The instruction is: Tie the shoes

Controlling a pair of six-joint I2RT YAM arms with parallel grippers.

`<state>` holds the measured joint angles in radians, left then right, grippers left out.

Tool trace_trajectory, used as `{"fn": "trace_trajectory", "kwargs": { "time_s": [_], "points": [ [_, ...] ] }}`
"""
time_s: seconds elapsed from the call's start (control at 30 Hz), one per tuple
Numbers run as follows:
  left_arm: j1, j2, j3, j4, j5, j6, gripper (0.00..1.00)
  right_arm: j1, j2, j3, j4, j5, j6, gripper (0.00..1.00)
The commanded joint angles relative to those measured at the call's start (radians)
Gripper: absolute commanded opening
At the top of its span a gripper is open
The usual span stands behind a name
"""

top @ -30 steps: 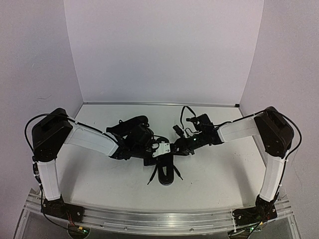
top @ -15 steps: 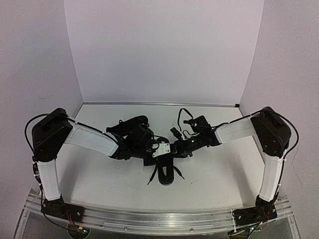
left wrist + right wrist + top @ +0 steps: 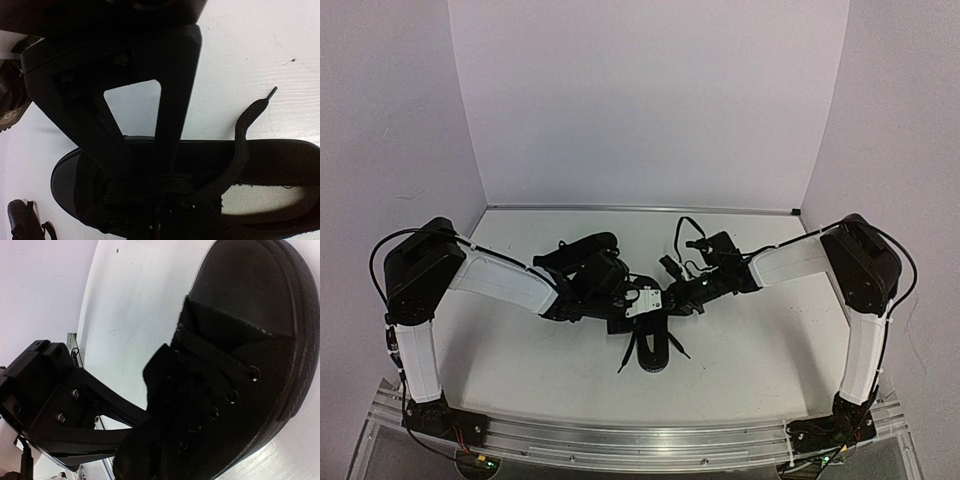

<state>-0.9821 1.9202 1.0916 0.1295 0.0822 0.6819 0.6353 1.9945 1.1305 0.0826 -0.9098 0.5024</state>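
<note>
Pinches crossed laces point(image 3: 170, 187) of black shoe point(image 3: 280, 150) in closed left jaws; clamps folded lace point(image 3: 157, 375) in closed right jaws, toe cap point(image 3: 245, 285) beyond

No text, label, brand, number or sign can be read in any view. On a small white plate point(image 3: 644, 302) just beside the left gripper point(image 3: 157, 180), dark marks are seen but cannot be made out.

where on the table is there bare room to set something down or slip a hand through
Bare table: near-left between the left arm and front rail, near-right between the right arm and the rail, and the far strip along the back wall. Crowded: the centre, where the left gripper and right gripper meet shut over the shoe.
</note>
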Motion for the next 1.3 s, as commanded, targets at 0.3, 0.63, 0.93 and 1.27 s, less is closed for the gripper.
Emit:
{"fn": "trace_trajectory", "kwargs": {
  "time_s": [0.3, 0.63, 0.93, 1.27],
  "points": [
    [-0.012, -0.054, -0.009, -0.052, -0.036, 0.008, 0.13, 0.006, -0.069, -0.021, 0.014, 0.075, -0.016, 0.00],
    [0.001, -0.182, -0.097, -0.089, -0.025, -0.017, 0.23, 0.001, -0.102, -0.048, 0.014, 0.116, -0.020, 0.00],
    [0.109, -0.182, -0.074, -0.123, 0.071, -0.034, 0.35, -0.001, -0.138, -0.073, 0.015, 0.138, -0.024, 0.00],
    [0.168, -0.113, 0.049, -0.156, 0.237, -0.048, 0.40, -0.002, -0.131, -0.060, 0.016, 0.125, -0.023, 0.00]
  ]
}}
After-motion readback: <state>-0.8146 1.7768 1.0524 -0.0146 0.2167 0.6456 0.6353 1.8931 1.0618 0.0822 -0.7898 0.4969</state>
